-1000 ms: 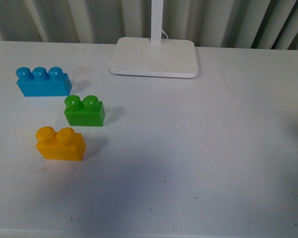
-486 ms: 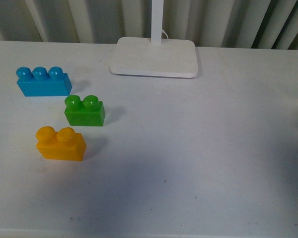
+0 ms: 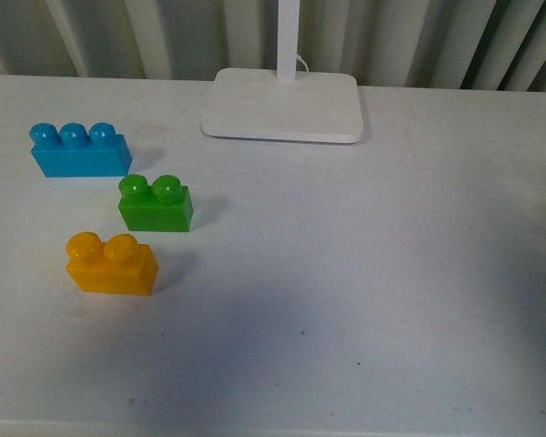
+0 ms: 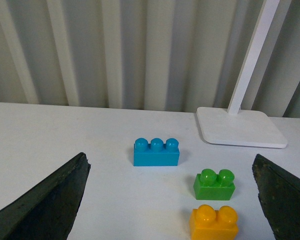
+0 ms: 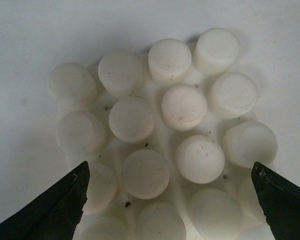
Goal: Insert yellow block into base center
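Yellow block (image 3: 111,264) free on table (image 3: 364,300) | left pincer (image 4: 169,157) released | right pincer (image 5: 170,164) released over base (image 5: 184,106)

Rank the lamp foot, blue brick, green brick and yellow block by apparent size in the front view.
1. lamp foot
2. blue brick
3. yellow block and green brick: both two-stud; yellow looks slightly bigger but sits nearer the camera, so tied.
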Action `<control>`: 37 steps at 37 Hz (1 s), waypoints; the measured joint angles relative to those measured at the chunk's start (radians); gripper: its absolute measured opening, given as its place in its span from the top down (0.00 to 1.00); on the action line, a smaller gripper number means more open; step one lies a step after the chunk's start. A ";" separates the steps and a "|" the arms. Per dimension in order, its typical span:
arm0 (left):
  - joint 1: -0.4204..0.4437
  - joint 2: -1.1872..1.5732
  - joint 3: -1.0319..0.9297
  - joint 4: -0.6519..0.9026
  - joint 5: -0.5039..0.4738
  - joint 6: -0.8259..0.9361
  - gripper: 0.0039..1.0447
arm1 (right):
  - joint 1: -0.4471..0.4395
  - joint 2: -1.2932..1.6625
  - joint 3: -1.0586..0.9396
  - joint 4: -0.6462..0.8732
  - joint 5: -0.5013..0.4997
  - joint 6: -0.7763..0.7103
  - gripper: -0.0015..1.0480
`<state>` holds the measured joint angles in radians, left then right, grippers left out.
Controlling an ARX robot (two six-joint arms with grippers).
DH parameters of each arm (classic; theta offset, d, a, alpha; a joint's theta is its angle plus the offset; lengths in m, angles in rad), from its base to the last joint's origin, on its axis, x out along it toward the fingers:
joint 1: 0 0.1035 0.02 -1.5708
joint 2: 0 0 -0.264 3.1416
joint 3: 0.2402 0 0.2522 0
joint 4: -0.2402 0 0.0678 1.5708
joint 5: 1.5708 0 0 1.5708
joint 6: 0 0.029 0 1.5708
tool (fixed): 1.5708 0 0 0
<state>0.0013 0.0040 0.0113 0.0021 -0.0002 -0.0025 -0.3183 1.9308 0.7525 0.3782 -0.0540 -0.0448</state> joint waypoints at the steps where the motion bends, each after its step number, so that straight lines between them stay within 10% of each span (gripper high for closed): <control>1: 0.000 0.000 0.000 0.000 0.000 0.000 0.06 | 0.003 0.005 0.006 0.000 0.003 0.000 0.09; 26: 0.000 0.000 0.000 0.000 0.000 0.000 0.06 | 0.150 0.048 0.015 0.021 0.077 0.034 0.09; 37: 0.000 0.000 0.000 0.000 0.000 0.000 0.06 | 0.381 0.069 0.014 0.038 0.164 0.176 0.09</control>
<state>0.0013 0.0040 0.0113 0.0021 -0.0002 -0.0025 0.0624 1.9999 0.7662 0.4164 0.1104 0.1314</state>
